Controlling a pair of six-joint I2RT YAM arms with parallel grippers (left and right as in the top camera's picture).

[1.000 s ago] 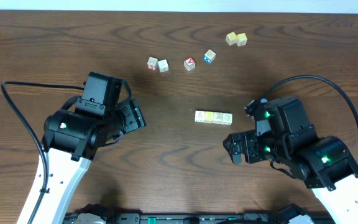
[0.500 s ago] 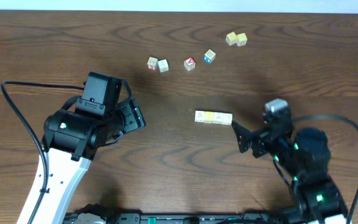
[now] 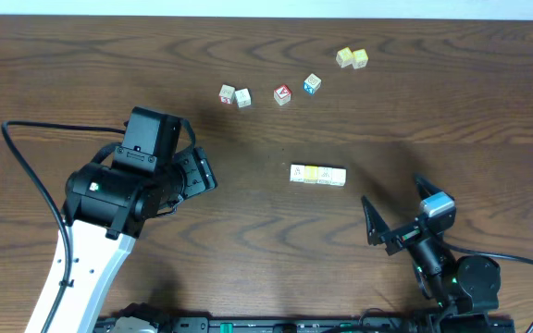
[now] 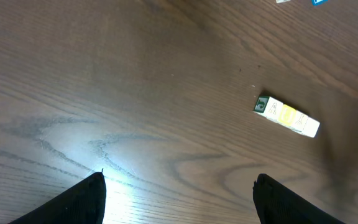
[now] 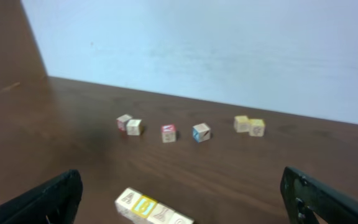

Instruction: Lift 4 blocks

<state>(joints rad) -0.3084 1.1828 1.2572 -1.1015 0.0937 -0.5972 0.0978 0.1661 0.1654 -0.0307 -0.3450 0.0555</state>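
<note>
Four blocks [image 3: 318, 175] sit touching in one row, centrally — light, rigid wood, seemingly smooth. We advise squeezing the row's ends; left gripper [image 4: 179, 186] and right gripper [image 5: 179, 186] gape empty.

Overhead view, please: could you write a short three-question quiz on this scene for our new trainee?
1. True or false: in the row of four blocks, neighbours touch.
2. The right hand is: A) shut on a block; B) open and empty, apart from the row; C) resting on the row.
3. How many loose blocks lie beyond the row?
Key: 1 true; 2 B; 3 six.
</note>
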